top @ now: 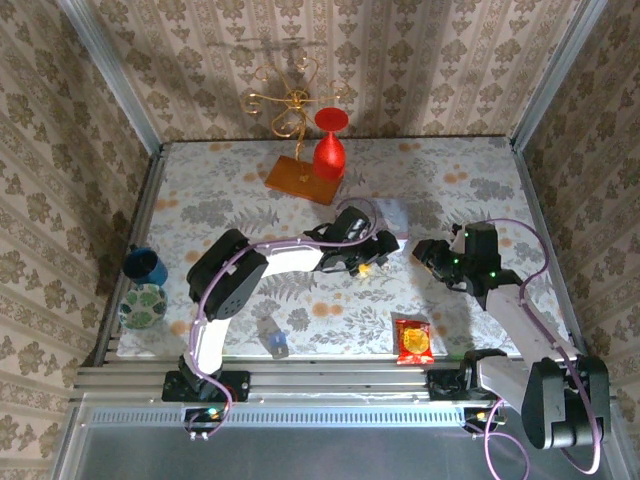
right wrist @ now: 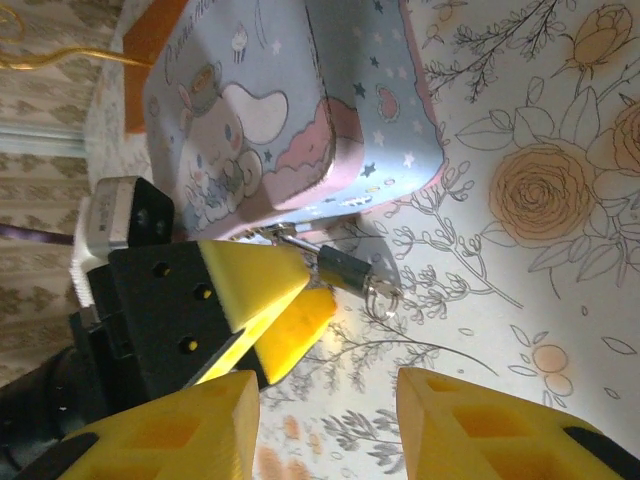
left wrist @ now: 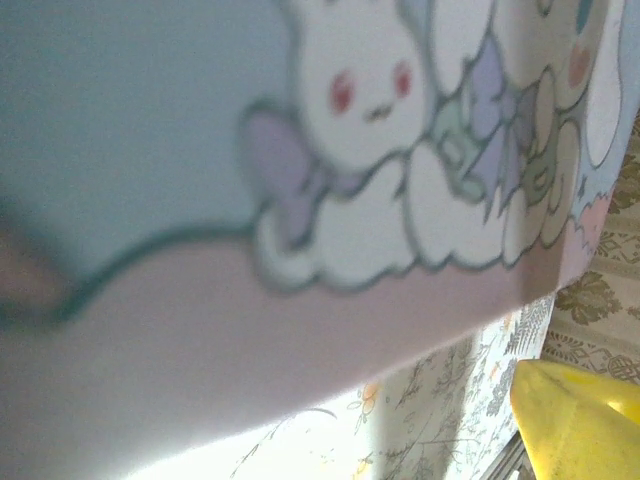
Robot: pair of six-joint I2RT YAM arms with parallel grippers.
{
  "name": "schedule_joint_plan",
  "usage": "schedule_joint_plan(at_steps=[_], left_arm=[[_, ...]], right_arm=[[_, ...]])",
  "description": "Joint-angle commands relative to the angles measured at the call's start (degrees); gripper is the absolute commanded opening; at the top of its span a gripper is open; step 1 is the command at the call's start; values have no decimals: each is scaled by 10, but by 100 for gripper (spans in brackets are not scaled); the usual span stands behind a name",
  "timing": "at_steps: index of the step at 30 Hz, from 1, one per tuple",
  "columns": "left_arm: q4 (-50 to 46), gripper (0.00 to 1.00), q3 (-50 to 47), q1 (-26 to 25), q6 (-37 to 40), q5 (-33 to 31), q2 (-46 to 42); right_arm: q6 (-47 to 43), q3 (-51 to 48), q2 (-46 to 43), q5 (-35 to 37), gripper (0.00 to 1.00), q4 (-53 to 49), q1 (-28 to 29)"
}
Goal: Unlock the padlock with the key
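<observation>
The padlock (right wrist: 345, 268), a small dark metal block, hangs from the hasp of the pastel cartoon tin box (right wrist: 290, 110) and lies on the flowered tablecloth. A silvery ring (right wrist: 383, 293) sits at its free end, where the key appears to be; the blade is hidden. My left gripper (right wrist: 318, 290) points at the padlock from the left, a little apart, open with nothing between its yellow fingers (left wrist: 575, 420). My right gripper (right wrist: 330, 430) hovers just short of the padlock, open and empty. From above, both grippers (top: 378, 262) (top: 425, 250) meet in front of the box (top: 392, 213).
A red goblet (top: 330, 145) and a gold wire stand on a brown board (top: 300, 180) are at the back. A blue cup (top: 145, 265) and a round tin (top: 143, 305) sit far left. A small blue-capped bottle (top: 273, 338) and a red packet (top: 413, 340) lie near the front edge.
</observation>
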Motion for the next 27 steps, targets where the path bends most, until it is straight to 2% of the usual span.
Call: schedule_joint_plan(at_steps=[1, 4, 7, 11, 14, 19, 22, 27], left_arm=[[-38, 93, -30, 5, 3, -4, -53], [-50, 93, -41, 15, 27, -20, -90], [-83, 93, -51, 27, 53, -39, -123], [-73, 93, -86, 61, 93, -67, -156], [-81, 100, -88, 85, 155, -79, -158], [-166, 100, -30, 95, 291, -154, -146], [-199, 100, -7, 95, 329, -193, -141], [-192, 100, -4, 95, 361, -225, -136]], right_arm=[[-79, 18, -18, 70, 42, -46, 43], [-117, 19, -17, 116, 42, -49, 80], [-146, 20, -4, 126, 42, -36, 100], [-182, 39, 39, 144, 41, -17, 141], [-207, 60, 80, 159, 41, 2, 162], [-236, 103, 166, 170, 42, 33, 166], [-242, 125, 221, 164, 43, 47, 165], [-238, 129, 272, 140, 44, 74, 151]])
